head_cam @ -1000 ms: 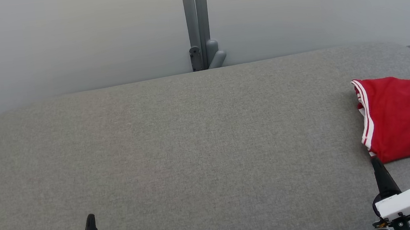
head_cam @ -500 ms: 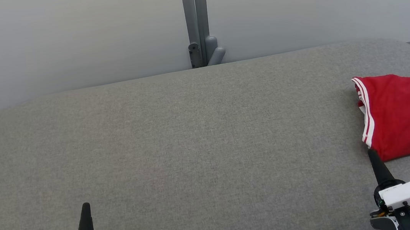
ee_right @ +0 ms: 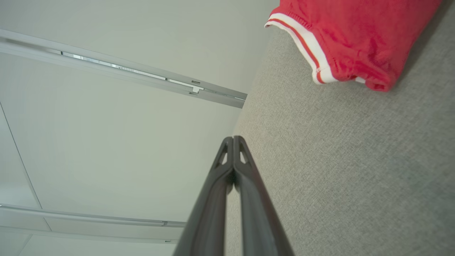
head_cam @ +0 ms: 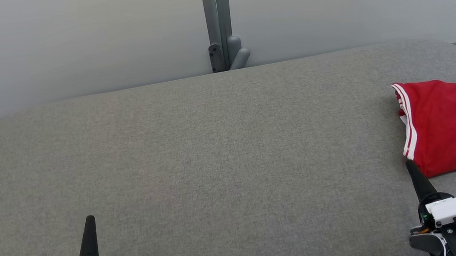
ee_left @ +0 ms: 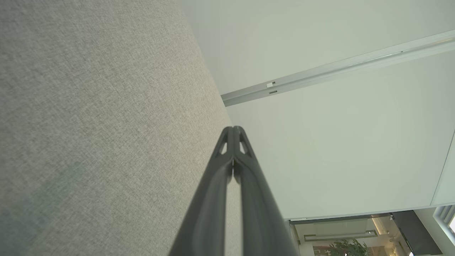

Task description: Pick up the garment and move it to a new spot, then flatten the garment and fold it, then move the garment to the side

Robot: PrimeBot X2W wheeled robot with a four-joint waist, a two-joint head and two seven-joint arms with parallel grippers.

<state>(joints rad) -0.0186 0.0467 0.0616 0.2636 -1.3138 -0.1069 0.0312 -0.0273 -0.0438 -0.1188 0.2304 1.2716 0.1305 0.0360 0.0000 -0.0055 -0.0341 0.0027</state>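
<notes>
Ok so the red garment (head_cam: 451, 124) is folded up into a flat bundle way over at 3 o'clock on the grey padded table (head_cam: 213, 147). It runs off the right edge of the head view, with its white-striped trim facing the middle of the table.

The right gripper (head_cam: 410, 165) is down at 5 o'clock. Its two dark fingers are pinched completely together with nothing between them, pointing toward 12. From the head cam the tip looks like it's right at the garment's near corner. The right wrist cam shows a strip of bare grey fabric between the two though, so it's not touching.

The left gripper (head_cam: 89, 221) is at 7 o'clock, same deal: fingers pressed tight together, nothing held, well apart from the garment.

A grey metal post (head_cam: 217, 17) stands behind the table's far edge at 12 o'clock, in front of a plain pale wall (head_cam: 72, 42).
</notes>
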